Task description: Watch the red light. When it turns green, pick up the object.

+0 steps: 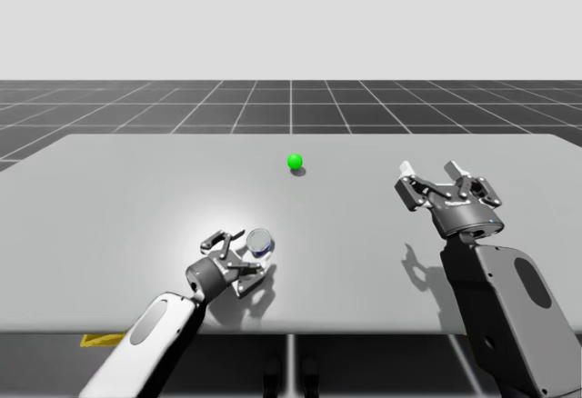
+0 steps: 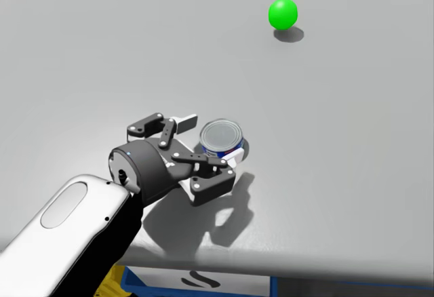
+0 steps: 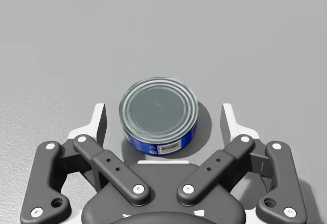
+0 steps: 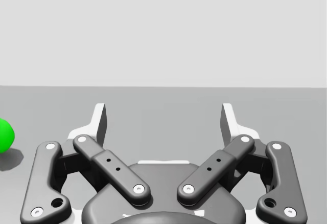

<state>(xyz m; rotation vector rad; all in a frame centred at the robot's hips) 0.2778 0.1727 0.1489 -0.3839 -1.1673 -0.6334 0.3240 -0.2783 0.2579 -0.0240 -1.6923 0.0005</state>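
Left wrist view: short blue can point(image 3: 158, 114) sits on table point(image 1: 136, 189) between left gripper point(image 3: 163, 116) spread fingers, untouched; light point(image 1: 294, 161) is green so it's grasp step, nxt close on can & lift; right gripper point(image 4: 163, 114) spread too, well apart

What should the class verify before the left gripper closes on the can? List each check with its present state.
1. The light is green: ok.
2. The can stands upright on the table: ok.
3. The left gripper is open around the can: ok.
4. Its fingers touch the can: not ok, gaps on both sides.
5. The right gripper is apart from the can: ok.
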